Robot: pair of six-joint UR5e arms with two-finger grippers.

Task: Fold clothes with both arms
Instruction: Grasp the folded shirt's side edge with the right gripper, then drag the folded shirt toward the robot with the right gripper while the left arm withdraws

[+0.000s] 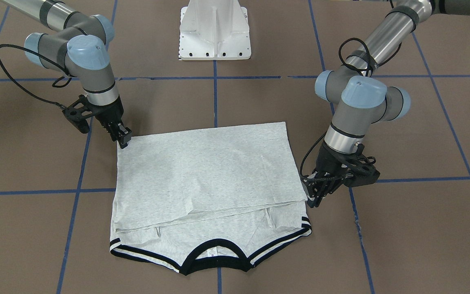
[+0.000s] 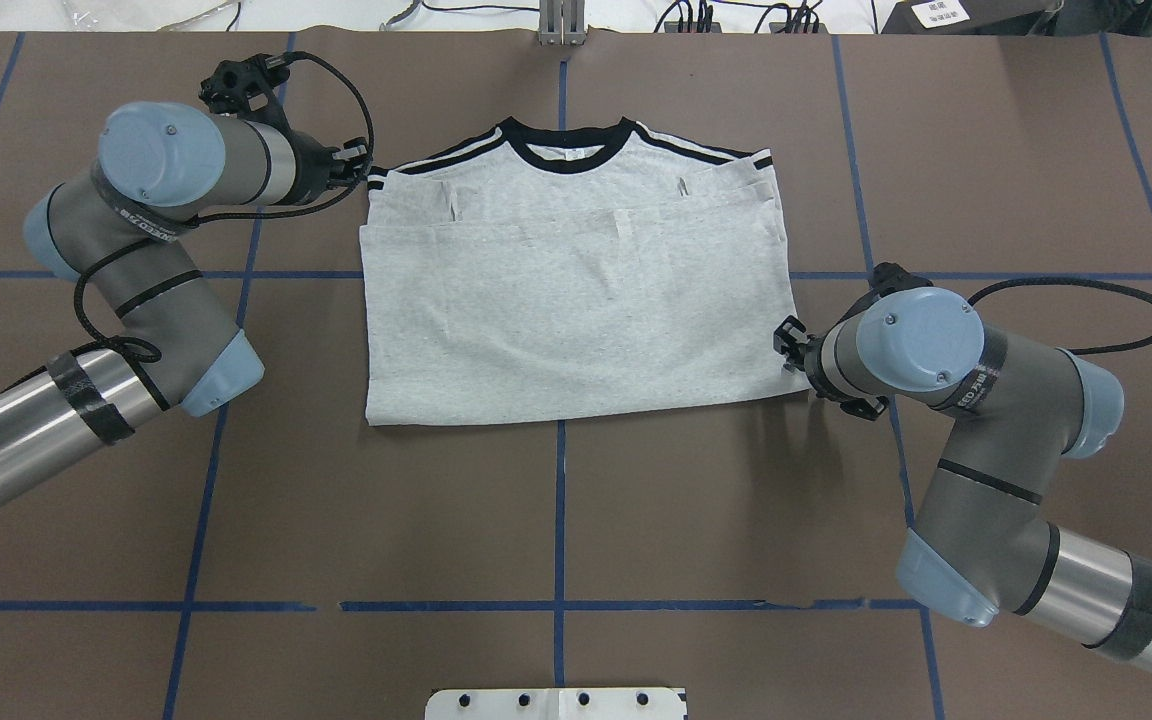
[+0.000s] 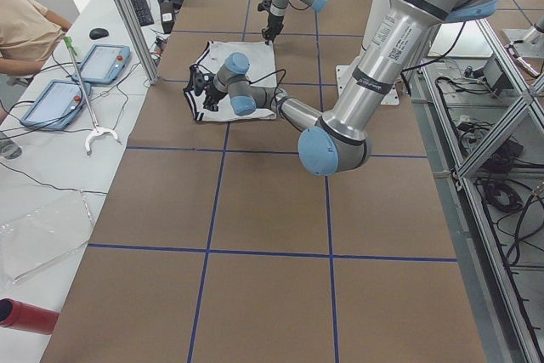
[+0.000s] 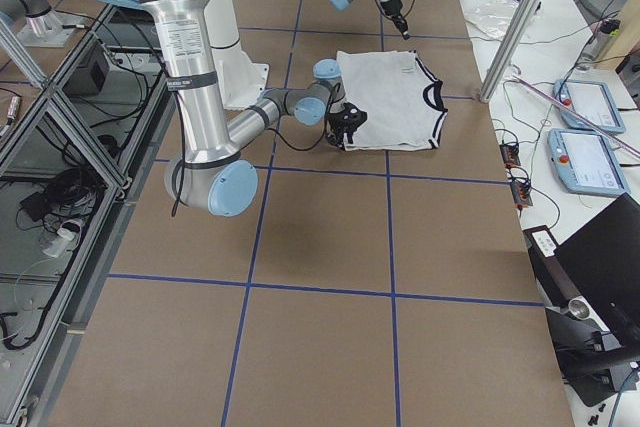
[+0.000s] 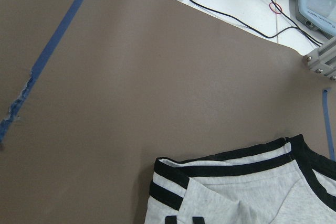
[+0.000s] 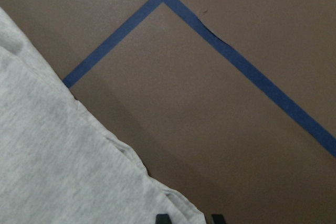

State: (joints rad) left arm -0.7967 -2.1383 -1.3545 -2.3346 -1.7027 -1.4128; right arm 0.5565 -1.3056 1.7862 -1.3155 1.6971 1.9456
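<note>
The light grey T-shirt [image 2: 576, 310] lies flat on the brown table, its lower half folded up over the chest; the print is hidden. The black collar [image 1: 214, 261] and striped shoulders point away from the robot. My left gripper [image 1: 313, 201] is raised above the shirt's left shoulder edge; in its wrist view the fingertips [image 5: 173, 219] stand close together over the striped sleeve [image 5: 173, 182]. My right gripper [image 1: 123, 141] is at the near right corner of the fold [image 2: 771, 385]; its tips [image 6: 163, 217] stand apart with the fabric corner [image 6: 105, 182] between them.
The white pedestal base [image 1: 215, 30] stands at the robot's side of the table. Blue tape lines [image 2: 560, 520] cross the brown surface. A side table with tablets [image 3: 51, 99], a reaching tool and a person [image 3: 25, 27] lies beyond the far edge.
</note>
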